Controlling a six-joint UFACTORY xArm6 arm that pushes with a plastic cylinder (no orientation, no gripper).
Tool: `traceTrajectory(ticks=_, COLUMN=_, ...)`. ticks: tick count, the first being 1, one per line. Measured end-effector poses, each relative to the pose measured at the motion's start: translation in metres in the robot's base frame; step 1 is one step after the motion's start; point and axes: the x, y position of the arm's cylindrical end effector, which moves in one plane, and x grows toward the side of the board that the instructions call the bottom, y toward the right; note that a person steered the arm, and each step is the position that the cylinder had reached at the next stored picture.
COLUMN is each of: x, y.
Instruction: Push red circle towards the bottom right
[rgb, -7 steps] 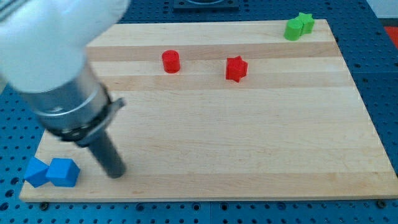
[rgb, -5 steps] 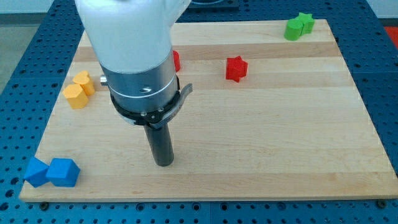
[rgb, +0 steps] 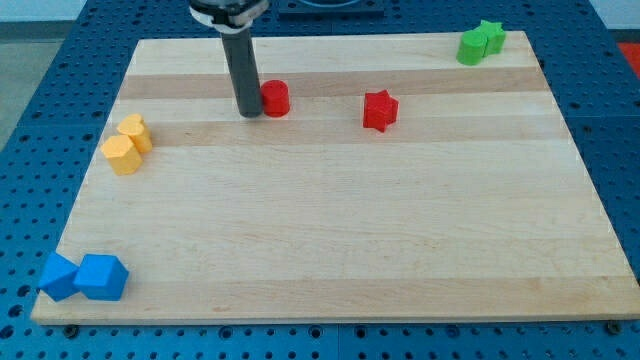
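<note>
My tip (rgb: 250, 113) sits on the surface (rgb: 400, 230) near the view's top, just left of the red circle (rgb: 275, 98), touching it or nearly so. No claw on this rig, only the dark rod, so there is nothing to read as open or closed. The red star (rgb: 380, 110) lies to the circle's right, apart from it. Two green blocks (rgb: 480, 42) sit at top right, two yellow blocks (rgb: 128, 145) at left, two blue blocks (rgb: 84, 276) at bottom left.

no readable text, labels or numbers
</note>
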Motion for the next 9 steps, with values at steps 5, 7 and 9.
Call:
traceTrajectory(ticks=5, x=0.027, y=0.120)
traceTrajectory(ticks=7, x=0.004, y=0.133)
traceTrajectory(ticks=9, x=0.010, y=0.158)
